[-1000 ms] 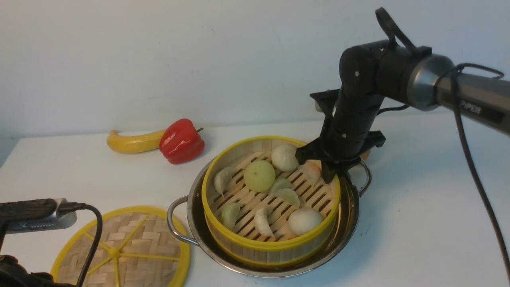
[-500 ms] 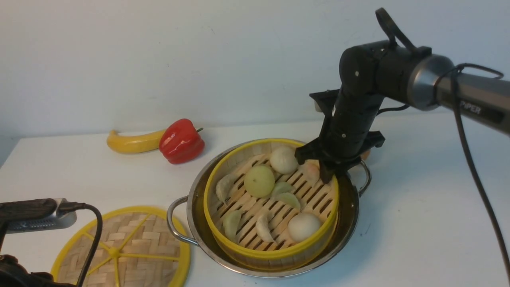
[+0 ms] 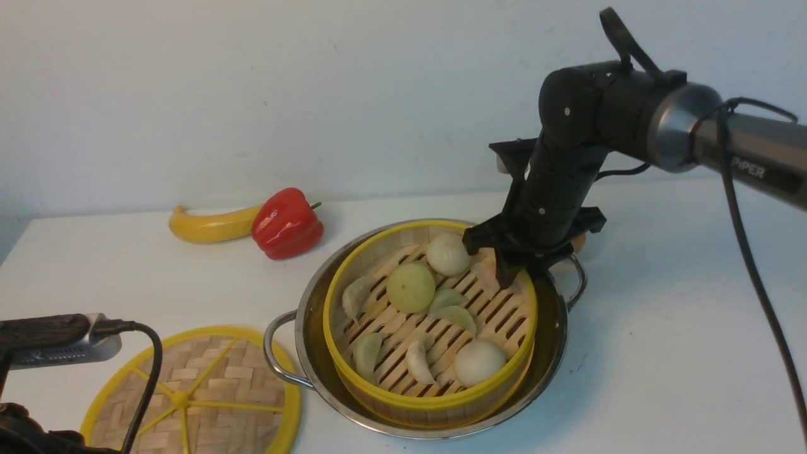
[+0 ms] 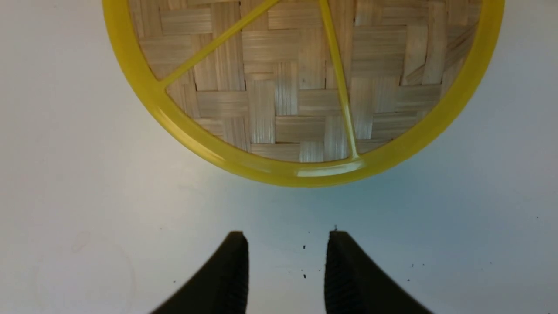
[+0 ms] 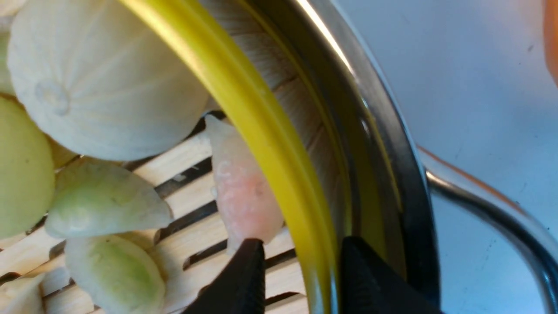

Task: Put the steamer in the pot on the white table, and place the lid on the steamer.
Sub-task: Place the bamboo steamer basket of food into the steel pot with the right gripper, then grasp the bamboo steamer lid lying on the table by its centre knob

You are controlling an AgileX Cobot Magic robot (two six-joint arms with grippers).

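Steamer (image 3: 429,398) sits upright inside pot (image 3: 553,328), open face up, buns and dumplings (image 3: 410,287) on the slats. It is round, so it has no long axis. Pot stands mid white table (image 3: 662,353), its handles running near-left to far-right.

Right gripper (image 3: 518,277) straddles the steamer's far-right rim, jaws slightly wider than the rim, a gap on the inner side.

Lid (image 3: 208,391) lies flat, near-left. Left gripper (image 4: 285,235) hovers beside it, jaws parted, empty.

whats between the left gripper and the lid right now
Nothing. In the left wrist view, only a bare strip of white table lies between the open left gripper and the lid's yellow rim.
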